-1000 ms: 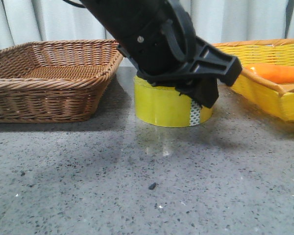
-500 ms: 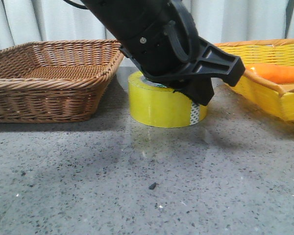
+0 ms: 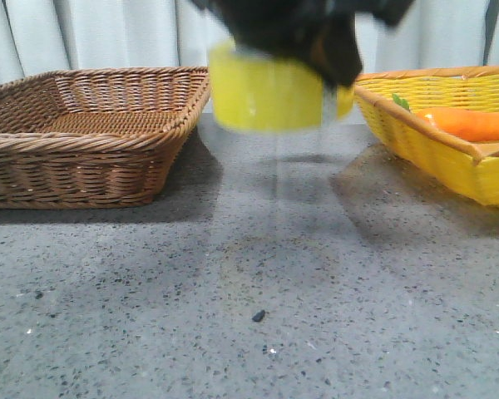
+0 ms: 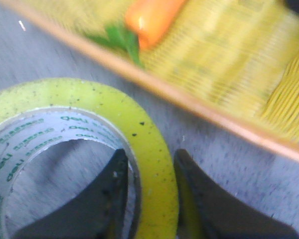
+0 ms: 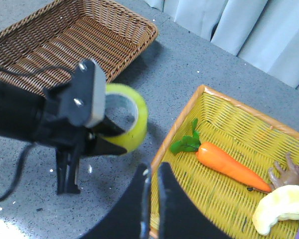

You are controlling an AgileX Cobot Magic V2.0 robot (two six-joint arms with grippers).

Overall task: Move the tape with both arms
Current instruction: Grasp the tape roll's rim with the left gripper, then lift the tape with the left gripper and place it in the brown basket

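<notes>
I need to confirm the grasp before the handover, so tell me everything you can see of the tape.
The tape is a wide roll of translucent yellow film on a white core printed "deli" in green. It is off the table, hanging level between the brown basket and the yellow basket, blurred in the front view. The left gripper holds it, one finger inside the core and one outside, pinching the wall. Nothing else touches it.

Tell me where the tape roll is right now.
In the front view the tape is off the table, held up near the top centre by the left gripper, between the brown wicker basket and the yellow basket.
</notes>
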